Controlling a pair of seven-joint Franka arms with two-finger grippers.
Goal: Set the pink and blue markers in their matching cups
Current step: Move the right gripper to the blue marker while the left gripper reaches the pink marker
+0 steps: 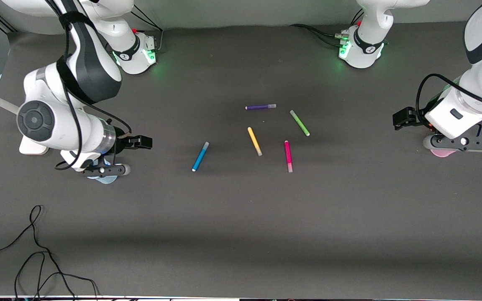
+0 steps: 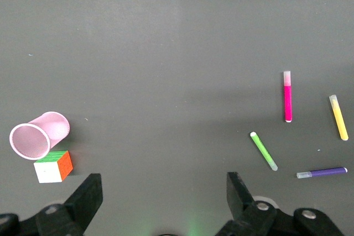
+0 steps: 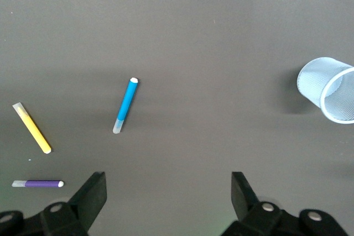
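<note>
Pink marker (image 1: 288,156) flat between yellow marker (image 1: 254,141) and green marker (image 1: 299,123).

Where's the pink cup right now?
The pink cup stands at the left arm's end of the table, touching the puzzle cube; in the front view the left gripper hangs over it, hiding most of it.

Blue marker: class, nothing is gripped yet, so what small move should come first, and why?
Probably the right gripper, open and empty over the blue cup, should travel to above the blue marker, which lies flat on the table apart from the other pens. The left gripper waits open above the pink cup.
</note>
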